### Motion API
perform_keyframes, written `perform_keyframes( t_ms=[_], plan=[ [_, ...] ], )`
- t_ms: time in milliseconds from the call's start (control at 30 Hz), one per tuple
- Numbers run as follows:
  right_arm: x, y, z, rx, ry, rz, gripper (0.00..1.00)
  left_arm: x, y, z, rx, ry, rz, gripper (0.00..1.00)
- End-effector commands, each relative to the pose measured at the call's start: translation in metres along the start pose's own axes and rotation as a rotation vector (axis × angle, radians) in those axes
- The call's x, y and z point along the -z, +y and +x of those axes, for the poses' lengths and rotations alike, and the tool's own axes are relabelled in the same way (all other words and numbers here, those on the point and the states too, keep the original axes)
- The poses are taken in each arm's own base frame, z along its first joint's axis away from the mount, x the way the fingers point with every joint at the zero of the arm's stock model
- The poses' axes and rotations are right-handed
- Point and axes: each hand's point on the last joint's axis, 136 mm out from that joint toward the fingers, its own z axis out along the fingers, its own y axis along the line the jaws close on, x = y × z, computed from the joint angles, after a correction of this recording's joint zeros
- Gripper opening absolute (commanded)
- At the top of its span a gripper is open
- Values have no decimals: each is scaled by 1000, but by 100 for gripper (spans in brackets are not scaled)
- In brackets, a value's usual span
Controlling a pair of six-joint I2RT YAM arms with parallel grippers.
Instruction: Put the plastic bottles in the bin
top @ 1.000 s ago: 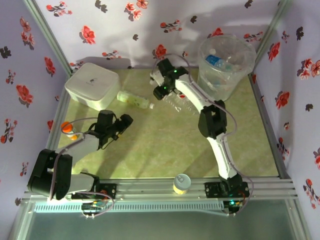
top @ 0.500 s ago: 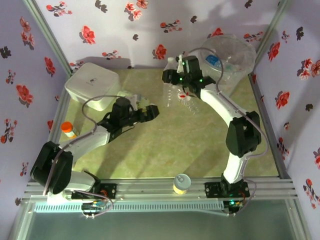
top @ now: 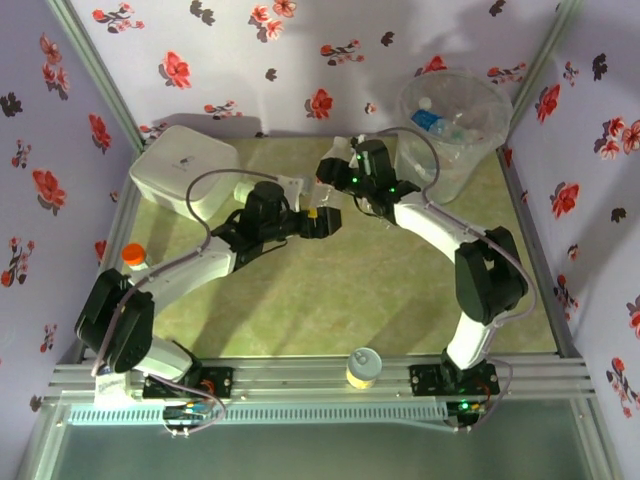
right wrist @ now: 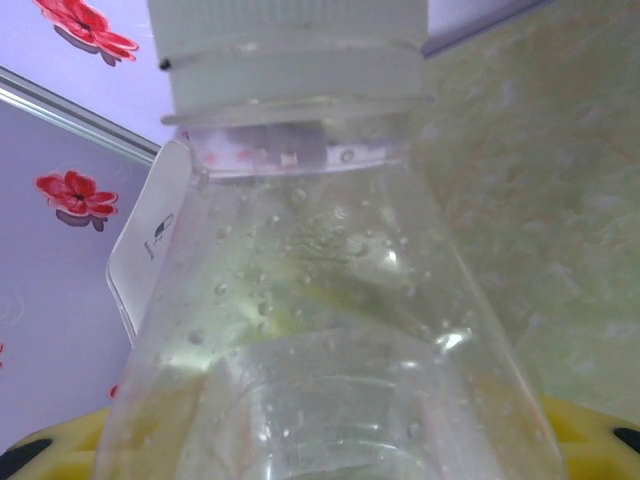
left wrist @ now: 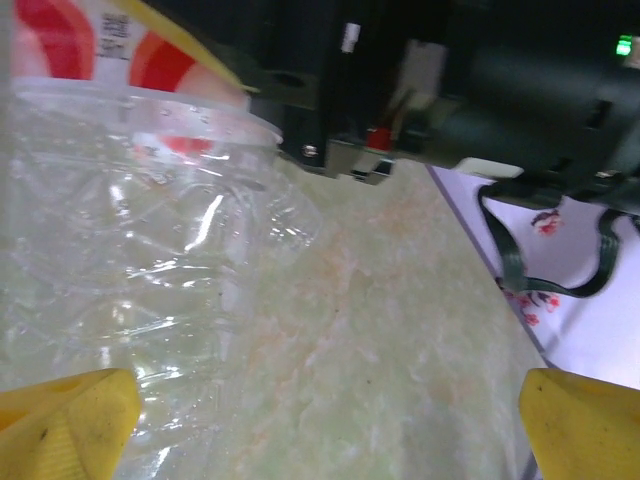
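A clear plastic bottle with a white cap [right wrist: 300, 300] sits between the yellow fingers of my right gripper [right wrist: 330, 450], which is shut on it. In the top view that gripper [top: 345, 172] hovers over the back middle of the table, left of the bin [top: 478, 150]. The bin is a big clear bucket holding several bottles [top: 432, 122]. My left gripper [top: 325, 222] faces the right one from close by. It [left wrist: 325, 430] stands wide open, nothing between its fingertips [left wrist: 60, 425]. The crumpled clear bottle with a red and yellow label [left wrist: 130, 240] is held up by the right gripper, near the left fingertip.
A white rounded box [top: 185, 170] stands at the back left. An orange-capped bottle [top: 133, 255] is at the left edge. A yellow can with a silver top [top: 363, 367] rests on the front rail. Flowered walls close in the table [top: 330, 300].
My left arm swung right from the left side to the table's middle and its jaws opened wide. My right gripper, holding the bottle, rose.
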Motion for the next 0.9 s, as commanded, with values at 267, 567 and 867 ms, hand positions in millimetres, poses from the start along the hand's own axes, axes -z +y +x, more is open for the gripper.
perform_keyframes(
  t_ms=[267, 567, 867],
  plan=[
    [36, 59, -3, 48, 11, -151, 56, 27, 44, -9, -53, -29, -217, 100],
    [37, 70, 8, 50, 49, -181, 58, 3, 35, -6, -30, 6, -137, 91],
    [43, 70, 1, 109, 45, -146, 75, -5, 36, 7, 11, 28, -89, 53]
  ],
)
